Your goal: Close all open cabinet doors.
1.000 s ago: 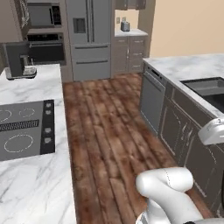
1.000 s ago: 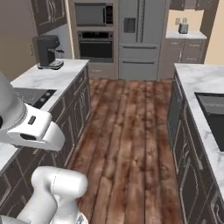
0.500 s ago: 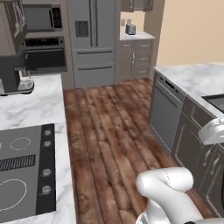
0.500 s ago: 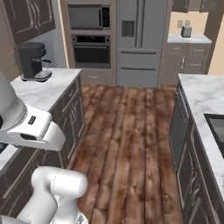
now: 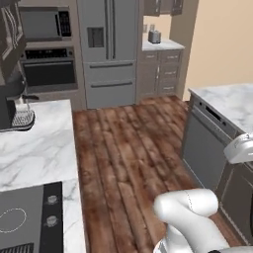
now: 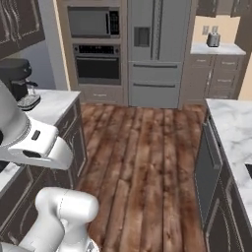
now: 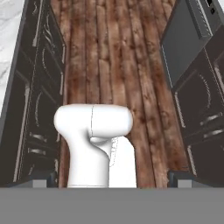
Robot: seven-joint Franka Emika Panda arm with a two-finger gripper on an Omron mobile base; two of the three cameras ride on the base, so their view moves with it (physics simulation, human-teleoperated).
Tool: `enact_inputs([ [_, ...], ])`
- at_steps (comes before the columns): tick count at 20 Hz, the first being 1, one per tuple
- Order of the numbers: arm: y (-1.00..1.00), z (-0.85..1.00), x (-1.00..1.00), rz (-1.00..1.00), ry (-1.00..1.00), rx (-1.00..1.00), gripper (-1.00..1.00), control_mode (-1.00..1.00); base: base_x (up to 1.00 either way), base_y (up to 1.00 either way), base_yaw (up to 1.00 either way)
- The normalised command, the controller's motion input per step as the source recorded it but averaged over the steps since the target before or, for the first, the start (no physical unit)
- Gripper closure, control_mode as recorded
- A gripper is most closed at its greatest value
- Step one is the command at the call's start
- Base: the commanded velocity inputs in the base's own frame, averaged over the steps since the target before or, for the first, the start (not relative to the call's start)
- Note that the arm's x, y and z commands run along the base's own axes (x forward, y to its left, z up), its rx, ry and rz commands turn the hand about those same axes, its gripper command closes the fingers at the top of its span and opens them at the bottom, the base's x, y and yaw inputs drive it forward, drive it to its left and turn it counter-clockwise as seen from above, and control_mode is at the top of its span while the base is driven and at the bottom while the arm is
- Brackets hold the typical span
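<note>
Judging by the layout, approach stage: no door within reach yet. Cabinet doors [image 5: 9, 37] high on the wall at upper left of the left base view, and likewise at upper left of the right base view [image 6: 17, 22], above the counter [image 5: 39, 148] with the coffee machine [image 5: 12, 111], left of the oven [image 5: 49, 74]. More dark wall cabinets [image 6: 216, 6] at upper right, above the toaster [image 6: 213, 39]. Cannot tell at this range which doors stand ajar; the leftmost looks possibly swung out, but too small and cropped to be sure.

Gripper [image 7: 112, 181] pointed down at the floor [image 7: 109, 52] between the two rows of base cabinets, fingertips [image 7: 43, 180] spread wide, holding nothing. Well apart from any door.

To do this well:
- Drive up the aisle toward the fridge [image 5: 106, 49] and stop near the left counter's far end, close enough for the arm to reach over it.
- Leave room for an open door's swing; avoid parking under its edge.
- Raise the hand before reaching, clear of the coffee machine.
- Push flat on the door's outer face near the handle side, far from the hinge, with no grip needed.
- Follow the arc until flush, then check the upper right cabinets too.
</note>
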Motion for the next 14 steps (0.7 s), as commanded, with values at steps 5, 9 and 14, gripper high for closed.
enact_inputs([
  [5, 0.00, 0.00, 0.00, 0.00, 0.00, 0.00, -1.00, 1.00, 1.00, 0.00, 0.00],
  [9, 0.00, 0.00, 0.00, 0.00, 0.00, 0.00, -1.00, 1.00, 1.00, 0.00, 0.00],
  [14, 0.00, 0.00, 0.00, 0.00, 0.00, 0.00, -1.00, 1.00, 1.00, 0.00, 0.00],
])
